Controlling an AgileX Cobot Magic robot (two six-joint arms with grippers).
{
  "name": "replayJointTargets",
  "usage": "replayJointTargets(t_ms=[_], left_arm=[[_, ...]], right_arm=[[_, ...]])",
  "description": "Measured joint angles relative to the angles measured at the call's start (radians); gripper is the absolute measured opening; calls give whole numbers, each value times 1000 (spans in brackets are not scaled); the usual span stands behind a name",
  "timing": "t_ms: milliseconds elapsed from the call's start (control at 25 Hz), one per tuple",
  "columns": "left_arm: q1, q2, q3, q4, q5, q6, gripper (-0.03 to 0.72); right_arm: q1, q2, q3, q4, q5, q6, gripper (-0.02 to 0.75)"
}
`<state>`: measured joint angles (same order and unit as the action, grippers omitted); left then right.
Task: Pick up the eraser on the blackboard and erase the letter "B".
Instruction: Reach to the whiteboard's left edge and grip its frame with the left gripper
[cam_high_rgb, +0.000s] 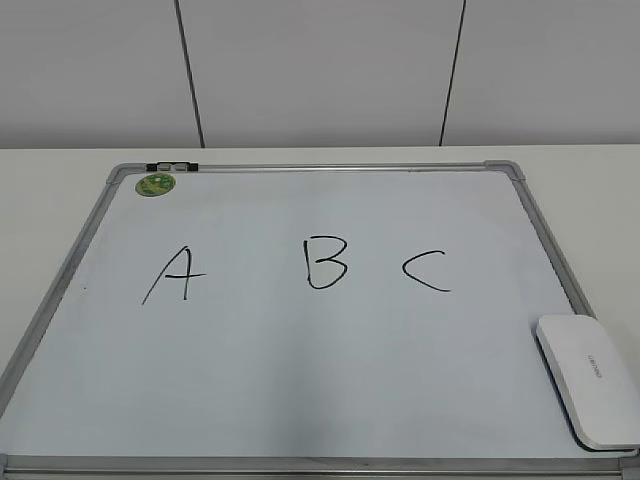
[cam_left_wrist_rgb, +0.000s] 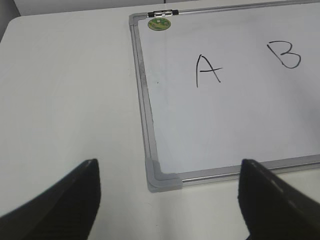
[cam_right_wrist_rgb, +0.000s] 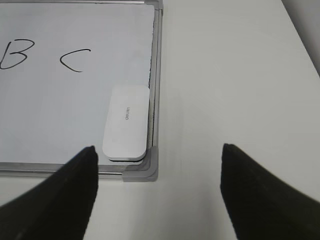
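The blackboard (cam_high_rgb: 300, 380) is a white board with a silver frame, lying flat on the table. The black letter "B" (cam_high_rgb: 326, 262) is at its middle, between "A" (cam_high_rgb: 173, 273) and "C" (cam_high_rgb: 428, 271). The white eraser (cam_high_rgb: 588, 378) lies flat on the board's near right corner. In the right wrist view the eraser (cam_right_wrist_rgb: 127, 122) is ahead and left of my open, empty right gripper (cam_right_wrist_rgb: 157, 192), which hangs over the bare table. My left gripper (cam_left_wrist_rgb: 170, 197) is open and empty near the board's near left corner (cam_left_wrist_rgb: 162, 179). Neither gripper shows in the exterior view.
A round green sticker (cam_high_rgb: 156, 184) sits at the board's far left corner beside a small clip (cam_high_rgb: 172, 166). The cream table (cam_left_wrist_rgb: 65, 100) extends left of the board and also right of it (cam_right_wrist_rgb: 235, 80). A panelled wall (cam_high_rgb: 320, 70) stands behind the table.
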<state>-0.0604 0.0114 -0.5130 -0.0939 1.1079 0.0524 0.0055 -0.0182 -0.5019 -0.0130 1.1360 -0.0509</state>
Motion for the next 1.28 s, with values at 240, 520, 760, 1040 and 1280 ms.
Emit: replayJointTargets(t_ms=[240, 520, 760, 1040, 1280], left_arm=[[0, 0, 0, 0, 0, 0, 621], [0, 0, 0, 0, 0, 0, 619], [0, 0, 0, 0, 0, 0, 617], [0, 0, 0, 0, 0, 0, 612], [0, 0, 0, -15, -6, 0, 610]], right_arm=[[0, 0, 0, 0, 0, 0, 586], [0, 0, 0, 0, 0, 0, 586], [0, 0, 0, 0, 0, 0, 587], [0, 0, 0, 0, 0, 0, 587], [0, 0, 0, 0, 0, 0, 587]])
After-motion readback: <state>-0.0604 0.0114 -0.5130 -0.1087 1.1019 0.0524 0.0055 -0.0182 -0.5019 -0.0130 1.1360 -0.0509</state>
